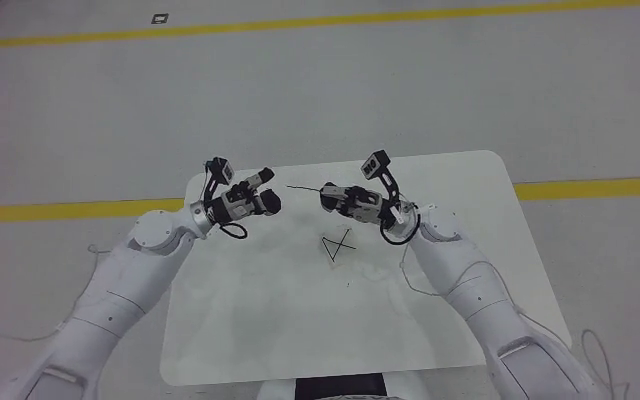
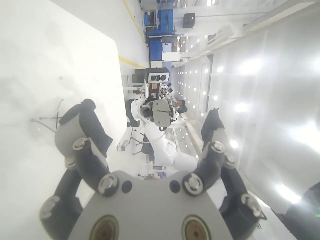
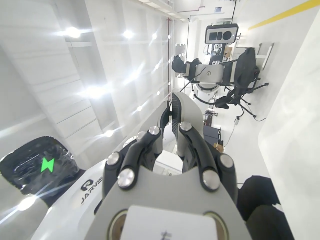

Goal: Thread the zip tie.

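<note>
Zip tie: the zip tie (image 1: 305, 189) is a thin black strip held in the air above the far part of the table (image 1: 480, 200). One end is in the right gripper (image 1: 326, 195), and the free end points across to the left gripper (image 1: 272, 202).
Right gripper: its fingers are pressed together on the end of the strip.
Left gripper: its fingers are spread wide and hold nothing. It faces the right gripper, and the free tip is just beside it but apart from it.
Other things: a few loose ties (image 1: 338, 246) lie crossed on the table, nearer to the robot, under the gap between the two arms.
Handling, we judge: the strip is very light and springy. It bends easily along its length, so the free end can sag or swing, and the smooth plastic may slip or twist in a weak grip.
Where to take hold, we judge: close behind the free tip and on the flat faces, so that only a short, stiff piece stands out for threading.
Not clear: we cannot tell which end carries the locking head.
</note>
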Available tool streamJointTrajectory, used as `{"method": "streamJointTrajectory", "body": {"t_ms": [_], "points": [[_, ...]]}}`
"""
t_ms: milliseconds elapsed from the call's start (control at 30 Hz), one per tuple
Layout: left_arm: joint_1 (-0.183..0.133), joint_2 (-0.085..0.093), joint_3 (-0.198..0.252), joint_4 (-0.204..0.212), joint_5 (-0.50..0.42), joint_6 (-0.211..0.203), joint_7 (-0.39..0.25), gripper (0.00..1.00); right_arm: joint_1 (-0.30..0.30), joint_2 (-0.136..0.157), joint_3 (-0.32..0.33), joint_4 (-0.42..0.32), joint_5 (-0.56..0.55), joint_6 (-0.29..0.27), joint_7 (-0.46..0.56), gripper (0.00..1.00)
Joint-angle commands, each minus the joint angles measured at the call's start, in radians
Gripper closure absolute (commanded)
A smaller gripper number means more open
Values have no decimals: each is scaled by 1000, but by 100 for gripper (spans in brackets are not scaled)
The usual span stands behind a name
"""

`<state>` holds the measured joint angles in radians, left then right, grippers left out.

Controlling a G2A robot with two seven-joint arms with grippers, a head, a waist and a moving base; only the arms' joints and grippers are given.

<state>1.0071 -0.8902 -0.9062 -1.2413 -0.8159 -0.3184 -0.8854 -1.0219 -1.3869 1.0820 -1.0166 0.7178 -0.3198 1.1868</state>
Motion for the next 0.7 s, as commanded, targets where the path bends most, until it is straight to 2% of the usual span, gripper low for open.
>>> {"method": "streamJointTrajectory", "body": {"t_ms": [0,100,233,500,600,667], "points": [[-9,-4,-1,35,-25,-8,-49,0,18,-2,-10,26,8,22,40,100],[-27,-14,11,70,-32,-20,-104,0,45,-11,-33,63,31,44,79,100],[-47,-27,22,79,-33,-22,-183,0,72,-21,-60,104,34,56,92,100],[-47,-27,22,79,-33,-22,-183,0,72,-21,-60,104,34,56,92,100],[-40,-30,25,84,-38,13,-161,0,58,-18,-56,88,21,73,56,100],[-38,-33,28,92,-72,36,-220,0,40,-15,-48,67,40,82,65,100]]}}
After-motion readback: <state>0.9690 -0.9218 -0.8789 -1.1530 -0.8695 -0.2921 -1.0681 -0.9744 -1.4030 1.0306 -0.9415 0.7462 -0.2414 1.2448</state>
